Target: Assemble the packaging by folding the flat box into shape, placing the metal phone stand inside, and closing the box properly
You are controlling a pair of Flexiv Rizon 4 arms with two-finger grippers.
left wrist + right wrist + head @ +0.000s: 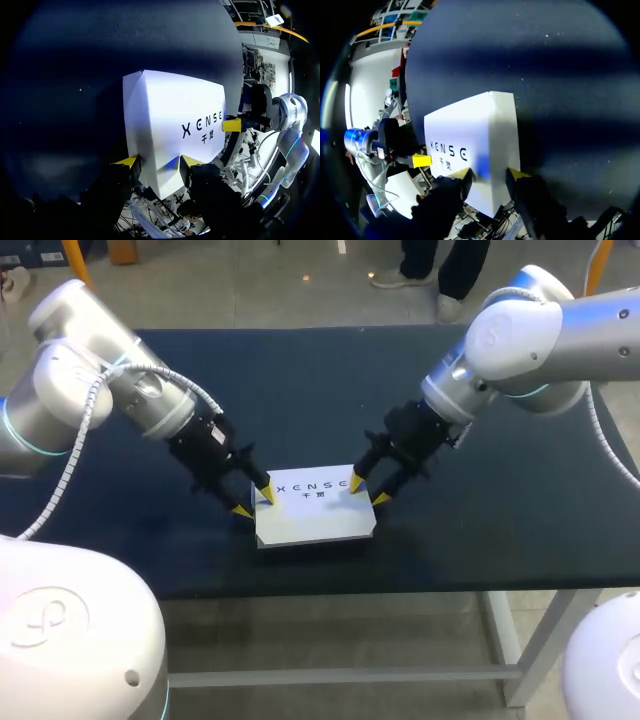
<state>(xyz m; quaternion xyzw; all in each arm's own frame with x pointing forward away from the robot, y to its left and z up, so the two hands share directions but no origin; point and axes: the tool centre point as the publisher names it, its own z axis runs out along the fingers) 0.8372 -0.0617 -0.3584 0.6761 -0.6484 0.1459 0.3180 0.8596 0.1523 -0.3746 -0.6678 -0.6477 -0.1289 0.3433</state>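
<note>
A dark blue table (330, 370) stands on white metal legs (505, 640).

The box (315, 510) is showing white with dark lettering on top; the table (500, 540) is looking deep navy; the left gripper (255, 502) and right gripper (368, 491) are showing black with yellow tips

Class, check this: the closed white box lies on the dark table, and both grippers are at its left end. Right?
No. The head view shows one at each end of the box: left gripper left, right gripper right.
</note>
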